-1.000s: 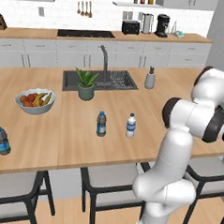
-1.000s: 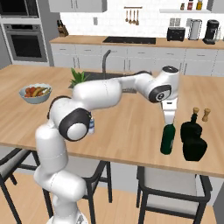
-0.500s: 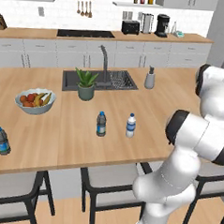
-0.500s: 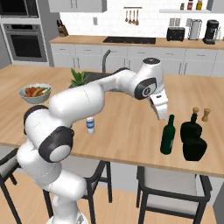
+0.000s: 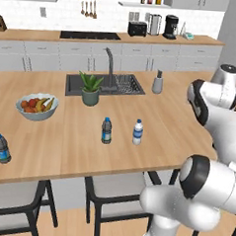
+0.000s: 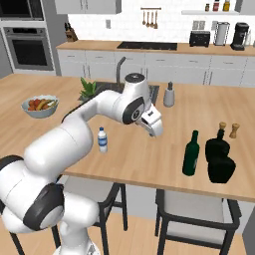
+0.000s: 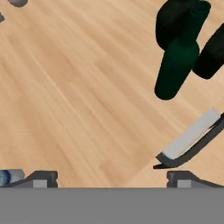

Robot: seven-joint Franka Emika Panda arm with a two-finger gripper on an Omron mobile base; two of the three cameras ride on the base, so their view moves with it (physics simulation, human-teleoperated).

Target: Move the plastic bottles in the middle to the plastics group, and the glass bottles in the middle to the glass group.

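Note:
Two small water bottles stand mid-counter, the grey bottle (image 5: 106, 130) left of the white bottle (image 5: 138, 132), which also stands beside my arm (image 6: 102, 140). The tall green bottle (image 6: 190, 154) is upright right beside the near-black glass bottles (image 6: 220, 162); in the hand view the green bottle (image 7: 177, 65) only seems to overlap those dark bottles (image 7: 173, 22). My gripper (image 6: 156, 128) hovers over bare counter left of the green bottle, open and empty, fingertips far apart (image 7: 111, 179). The plastics group (image 5: 0, 147) stands at the counter's far left edge.
A fruit bowl (image 5: 35, 105), a potted plant (image 5: 90, 88), the sink (image 5: 105, 83) and a grey dispenser (image 5: 157, 83) sit behind the middle bottles. Wooden shakers (image 6: 228, 129) stand behind the glass group. Stools (image 6: 196, 211) line the near counter edge.
The gripper has drawn away to the left from the green bottle, which stays standing by the dark bottles. The arm has swung back toward the middle of the counter.

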